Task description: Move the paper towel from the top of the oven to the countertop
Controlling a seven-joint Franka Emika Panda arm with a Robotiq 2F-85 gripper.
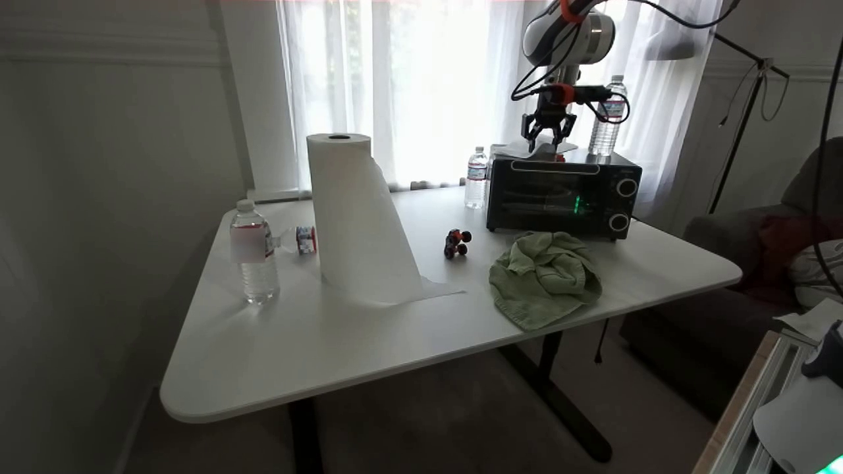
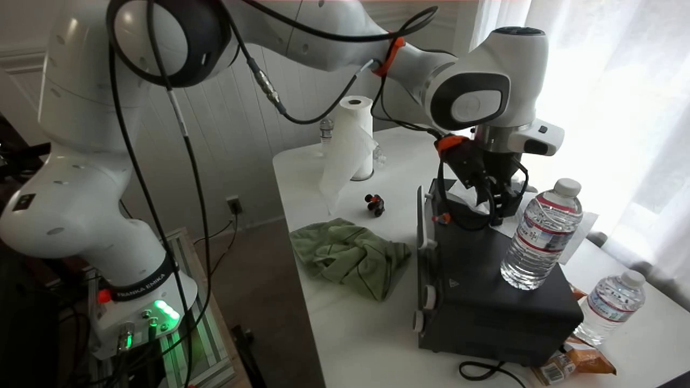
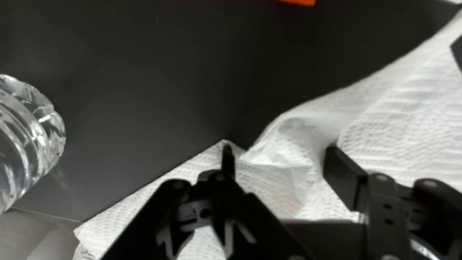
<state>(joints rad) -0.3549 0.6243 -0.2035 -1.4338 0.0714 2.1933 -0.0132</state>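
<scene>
The paper towel (image 1: 522, 151) is a loose white sheet, creased and partly raised, on top of the black oven (image 1: 560, 197). It also shows in an exterior view (image 2: 581, 229) and fills much of the wrist view (image 3: 404, 119). My gripper (image 1: 544, 143) points down over the oven top. In the wrist view its fingers (image 3: 280, 151) are apart, with a crumpled fold of the towel between them. Whether the fingertips touch the towel I cannot tell. In an exterior view the gripper (image 2: 497, 213) partly hides the towel. The white countertop (image 1: 290, 355) lies around the oven.
A water bottle (image 2: 543, 234) stands on the oven beside the gripper. A small orange item (image 2: 443, 218) lies at the oven's front edge. A green cloth (image 1: 545, 280), a toy car (image 1: 456, 243), a paper towel roll (image 1: 355, 224) and more bottles (image 1: 255, 257) are on the table.
</scene>
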